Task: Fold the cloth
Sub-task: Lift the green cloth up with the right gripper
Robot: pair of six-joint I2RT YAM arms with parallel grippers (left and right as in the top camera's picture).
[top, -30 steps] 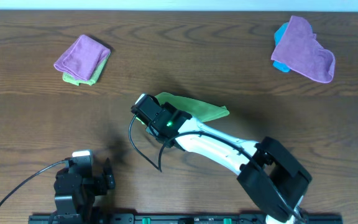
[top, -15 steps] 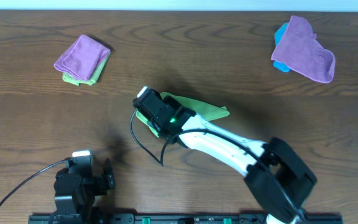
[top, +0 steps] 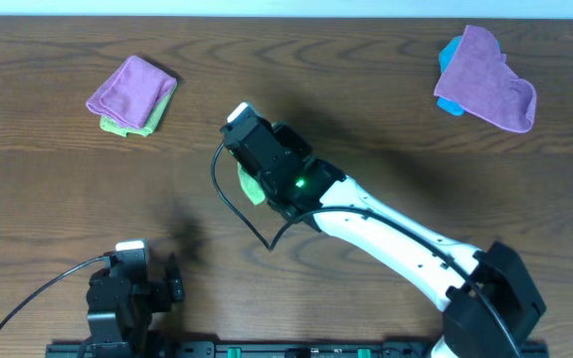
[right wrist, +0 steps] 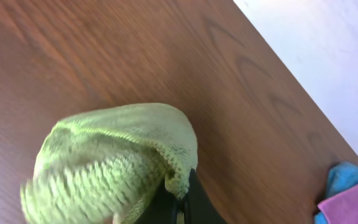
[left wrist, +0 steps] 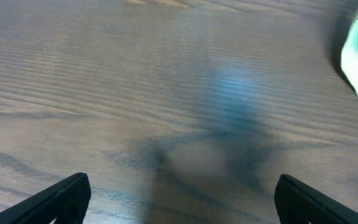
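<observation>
The right claw (right wrist: 178, 200) has lifted the cloth (top: 251, 183) off the table (top: 58, 209) and swung toward the far edge. It grips a bunched edge, the cloth hanging mid-table, so the fold looks underway. Left claw (left wrist: 179, 202) gapes empty near the front edge. Dark wood grain; pale floor (right wrist: 328, 56) beyond.

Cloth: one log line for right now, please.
cloth: bunched, hanging from right jaws | right jaws: shut on cloth | left jaws: open, empty | fold: not done
</observation>
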